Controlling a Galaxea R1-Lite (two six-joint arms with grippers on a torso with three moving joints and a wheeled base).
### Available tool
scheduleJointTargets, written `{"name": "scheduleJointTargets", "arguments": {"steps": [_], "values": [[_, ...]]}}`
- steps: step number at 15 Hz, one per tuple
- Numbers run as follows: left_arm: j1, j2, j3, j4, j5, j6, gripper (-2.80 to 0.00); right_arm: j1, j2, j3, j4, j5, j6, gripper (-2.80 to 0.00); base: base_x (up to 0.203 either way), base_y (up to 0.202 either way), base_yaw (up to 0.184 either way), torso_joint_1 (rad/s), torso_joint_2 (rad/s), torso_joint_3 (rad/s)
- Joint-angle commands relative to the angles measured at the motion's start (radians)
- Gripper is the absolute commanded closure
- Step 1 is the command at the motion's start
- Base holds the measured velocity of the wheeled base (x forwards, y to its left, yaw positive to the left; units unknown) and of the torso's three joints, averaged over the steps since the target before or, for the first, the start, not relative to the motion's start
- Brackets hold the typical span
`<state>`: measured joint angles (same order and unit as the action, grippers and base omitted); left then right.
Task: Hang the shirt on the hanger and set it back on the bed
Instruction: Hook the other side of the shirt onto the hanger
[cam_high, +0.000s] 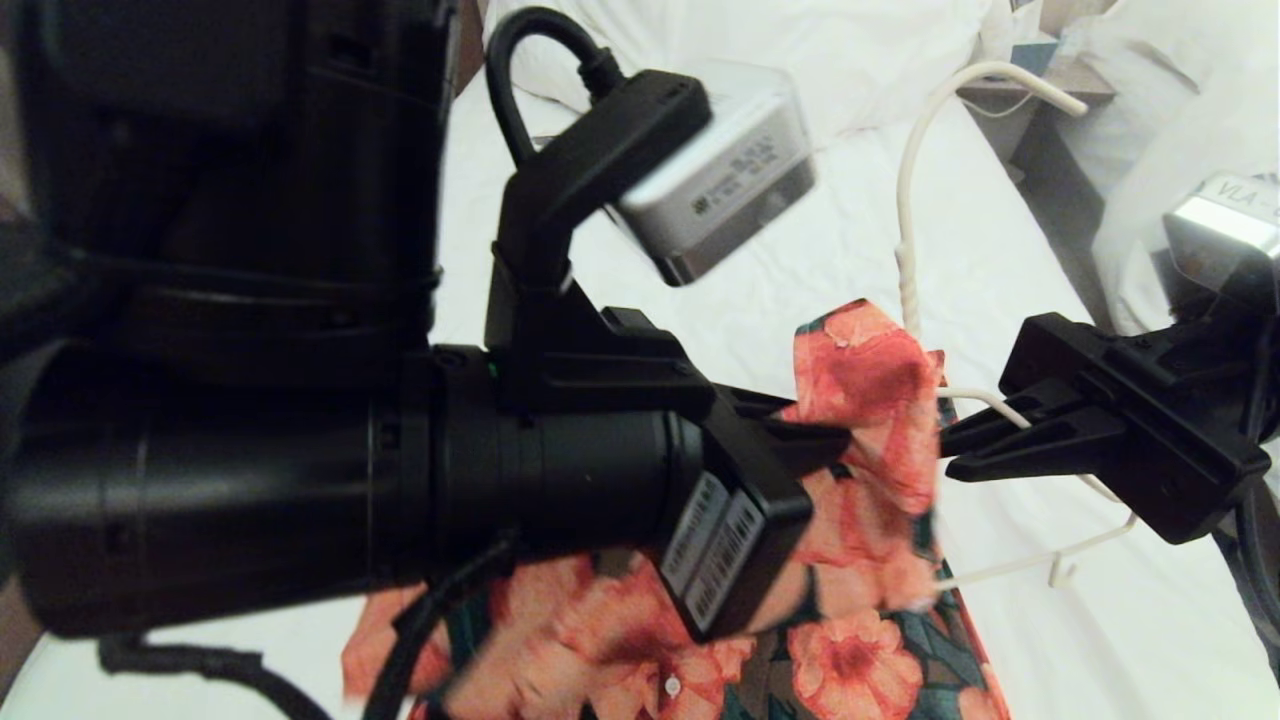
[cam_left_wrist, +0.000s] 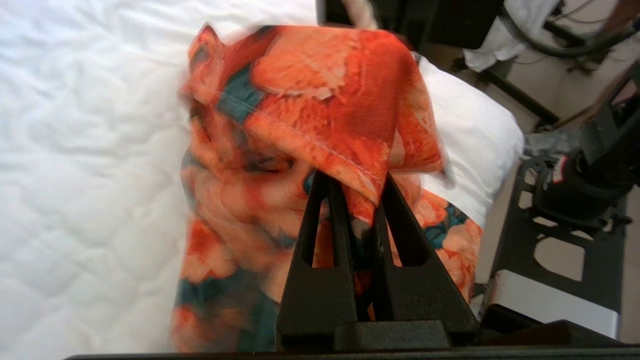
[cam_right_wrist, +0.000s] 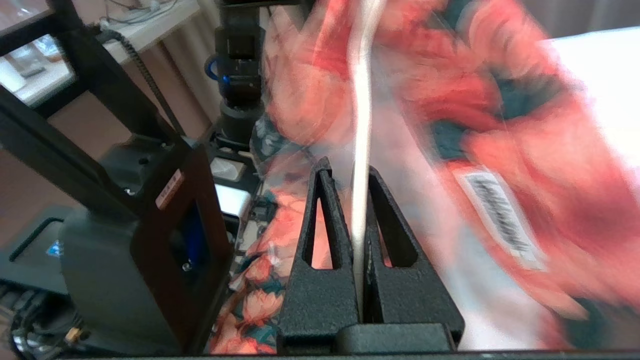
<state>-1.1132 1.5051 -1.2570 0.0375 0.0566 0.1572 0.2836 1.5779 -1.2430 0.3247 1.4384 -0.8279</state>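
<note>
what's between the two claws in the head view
A bunched fold of the shirt, pinched by the left claw. Beside it, the hanger wire runs into the right claw. The head view shows this.

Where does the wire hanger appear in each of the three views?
Head view: the hanger stands right of centre, hook up, its wire clamped by the right gripper.
Left wrist view: not identifiable.
Right wrist view: the hanger's pale wire runs through the middle, between the closed jaws.
Shared landmark: the floral shirt.
</note>
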Motion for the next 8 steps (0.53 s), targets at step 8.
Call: {"name": "scheduleJointTargets", "arguments": {"steps": [8], "values": [[0.006,-0.002,-0.007,-0.007,0.008,0.001,0.0,-0.015,0.022,-0.01,-0.142,0.013,0.06,0.0,0.0,0.0,0.0,0.0,0.0,0.0]]}}
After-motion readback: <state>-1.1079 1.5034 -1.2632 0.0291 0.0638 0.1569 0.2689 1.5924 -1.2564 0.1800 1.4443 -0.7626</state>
